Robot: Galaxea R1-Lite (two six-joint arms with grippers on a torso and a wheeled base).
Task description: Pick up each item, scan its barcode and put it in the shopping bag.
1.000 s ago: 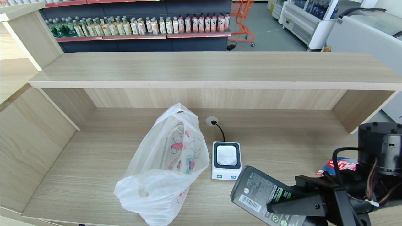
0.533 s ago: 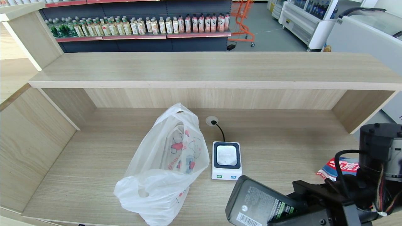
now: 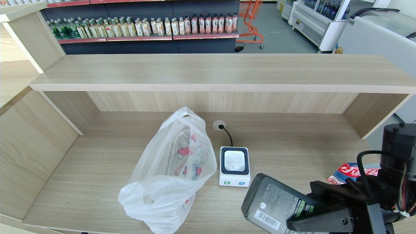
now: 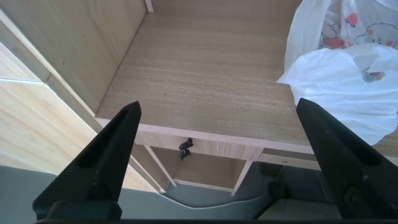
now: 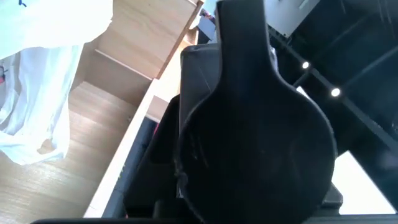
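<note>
One dark packet [image 3: 269, 204] gripped in right pincer [image 3: 302, 208], barcode up, near the scanner [image 3: 234, 165]. Left pincer [image 4: 219, 109] spread wide, seemingly empty.

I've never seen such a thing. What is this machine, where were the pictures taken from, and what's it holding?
It is a two-armed robot at a shop checkout. One picture comes from a camera on its head, looking down; the other two from cameras on its wrists. On the wooden counter are a white shopping bag, a scanner and a red-and-blue packet. The right gripper is shut on a dark grey pack with a barcode label, near the scanner. The left gripper hangs open by the counter's near edge.
</note>
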